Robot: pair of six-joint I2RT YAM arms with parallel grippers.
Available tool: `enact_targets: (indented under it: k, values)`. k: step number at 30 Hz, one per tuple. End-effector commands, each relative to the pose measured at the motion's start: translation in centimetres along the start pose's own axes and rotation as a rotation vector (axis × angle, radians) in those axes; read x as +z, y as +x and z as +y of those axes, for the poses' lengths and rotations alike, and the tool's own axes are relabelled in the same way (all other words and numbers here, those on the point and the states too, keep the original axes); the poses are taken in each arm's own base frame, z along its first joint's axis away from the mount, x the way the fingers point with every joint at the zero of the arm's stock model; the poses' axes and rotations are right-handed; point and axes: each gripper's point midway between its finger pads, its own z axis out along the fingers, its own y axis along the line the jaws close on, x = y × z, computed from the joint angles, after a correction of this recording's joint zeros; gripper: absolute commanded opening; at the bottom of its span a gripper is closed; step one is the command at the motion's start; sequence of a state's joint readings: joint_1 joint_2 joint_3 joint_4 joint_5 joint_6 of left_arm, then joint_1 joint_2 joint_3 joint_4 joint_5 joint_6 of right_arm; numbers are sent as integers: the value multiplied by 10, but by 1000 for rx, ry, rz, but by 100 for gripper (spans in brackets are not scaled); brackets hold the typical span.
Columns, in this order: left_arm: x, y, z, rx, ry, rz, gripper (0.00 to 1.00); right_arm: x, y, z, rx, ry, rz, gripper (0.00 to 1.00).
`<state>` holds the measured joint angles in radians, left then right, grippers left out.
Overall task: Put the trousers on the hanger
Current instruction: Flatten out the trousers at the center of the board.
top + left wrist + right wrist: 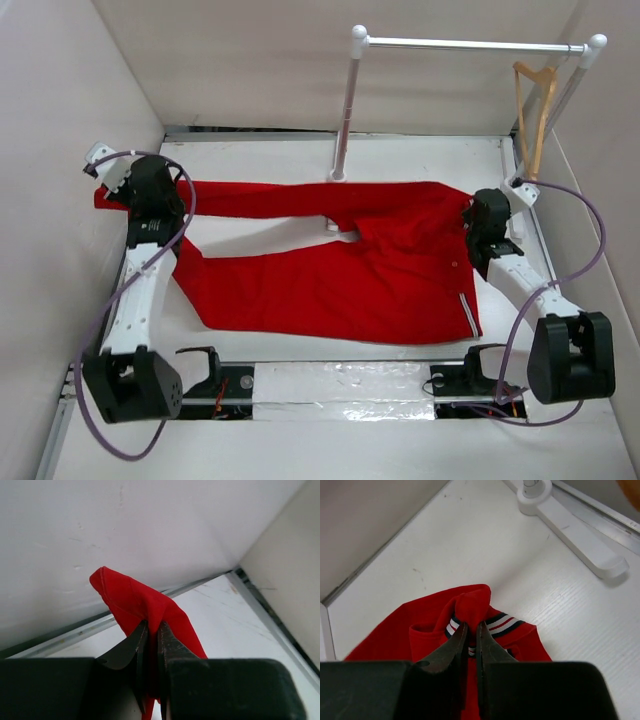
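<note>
You see the red trousers [340, 275] lying flat on the table [260, 165], the two legs going to the left and the waist, with its thin stripes [501, 622], at the right, while the hanger [535, 110] hangs on the rail [470, 44] at the far right, well apart from them. Your left arm [140, 290] is stretched along the left wall, and the left gripper [153, 626] pinches the end of the far leg. Your right arm [520, 280] is bent inward from the near right, and the right gripper [471, 626] pinches a fold of cloth at the waistband.

White two-post rail [470, 44] probably stands on table [260, 165].
</note>
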<state>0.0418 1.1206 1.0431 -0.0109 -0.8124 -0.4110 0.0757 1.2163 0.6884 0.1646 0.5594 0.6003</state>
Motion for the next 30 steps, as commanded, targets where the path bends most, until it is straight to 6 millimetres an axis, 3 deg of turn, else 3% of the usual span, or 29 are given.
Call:
enact_targets:
  k: [1, 4, 5, 7, 8, 10, 11, 12, 14, 16, 17, 18, 19, 20, 21, 22, 24, 25, 26, 28, 29, 30]
  values:
    - [22, -1, 7, -65, -58, -22, 0, 9, -56, 22, 137, -22, -239, 11]
    - [39, 5, 4, -81, -61, 20, 0, 23, -45, 30, 76, 0, -165, 19]
    - [47, 5, 0, -83, -64, 29, 2, 26, -41, 33, 58, -5, -148, 33]
    - [55, 9, -7, -84, -31, 62, 21, 21, -28, 50, 26, -51, -80, 47]
    - [59, 13, -11, -67, -32, 86, 36, 17, -24, 55, 14, -72, -65, 60]
    - [62, 14, -12, -60, -39, 90, 51, 3, -14, 69, -20, -138, -38, 73]
    - [62, 13, -16, -63, -26, 91, 59, -8, -20, 75, -15, -169, -46, 82]
    - [61, 14, -22, -68, 1, 105, 65, -15, -14, 80, -29, -208, -13, 85]
    - [56, 7, -30, -102, 51, 106, 67, -30, -11, 83, -26, -248, 7, 87]
    - [36, 9, -58, -107, 176, 132, 66, -38, -4, 79, -1, -265, 43, 80]
    - [24, 6, -69, -108, 228, 119, 65, -34, 5, 60, 7, -237, 69, 54]
    - [-4, 14, -99, -95, 333, 135, 59, -40, 6, 59, 35, -282, 93, 32]
    - [-22, 21, -114, -82, 394, 147, 57, -40, 10, 51, 74, -287, 116, 12]
    - [-40, 34, -126, -53, 450, 168, 54, -41, 15, 44, 91, -297, 137, 0]
    - [-59, 46, -138, -40, 499, 197, 50, -40, 23, 27, 107, -281, 149, 0]
    - [-99, 65, -162, -18, 605, 249, 45, -43, 30, 23, 111, -297, 170, 0]
    - [-141, 101, -180, 0, 700, 338, 34, -44, 45, 3, 105, -262, 212, 0]
    - [-162, 115, -187, 11, 742, 377, 31, -46, 44, -3, 106, -250, 218, 5]
    - [-203, 146, -193, 56, 817, 446, 25, -48, 48, -9, 97, -238, 241, 23]
    - [-250, 174, -202, 87, 944, 513, 25, -53, 57, -22, 80, -234, 285, 44]
    - [-288, 203, -200, 162, 1014, 566, 25, -55, 59, -27, 75, -225, 297, 61]
    - [-306, 219, -196, 212, 1033, 580, 25, -56, 63, -33, 66, -211, 312, 68]
